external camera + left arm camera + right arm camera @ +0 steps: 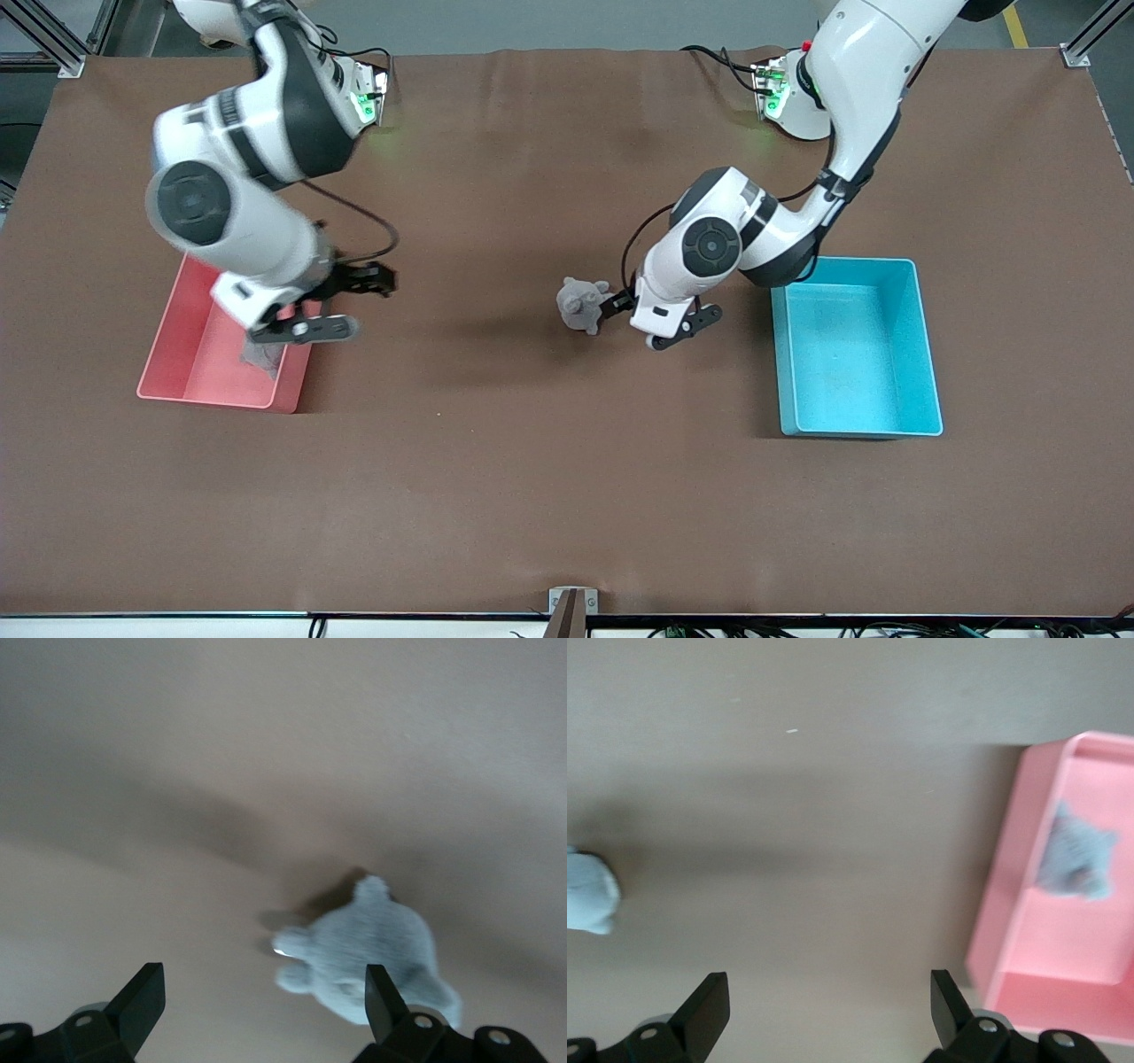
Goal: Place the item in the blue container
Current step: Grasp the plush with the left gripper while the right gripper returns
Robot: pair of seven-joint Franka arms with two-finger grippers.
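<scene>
Cyan plastic, low-walled and bare inside: the blue container (856, 347) sits on the brown table (532, 496) toward my left arm's end, the task thing nearest the front camera. A little farther from that camera, beside the bin on the side toward the table's middle, my left gripper (620, 312) hangs low, fingers (140, 997) spread wide and holding nothing. One fingertip is still above the edge of the grey plush toy (580, 304), which rests on the table near its middle; the toy is beside the gap, not squarely in it. I judge the step in hand to be the approach to the grasp. The next move calls for shifting sideways and down until the toy sits between both fingers, then pressing them together on its soft body before any lift toward the bin. My right gripper (341, 306) moves, likewise spread and empty, over the rim of the pink bin (177, 354), where a second grey plush (1075, 855) already lies.
</scene>
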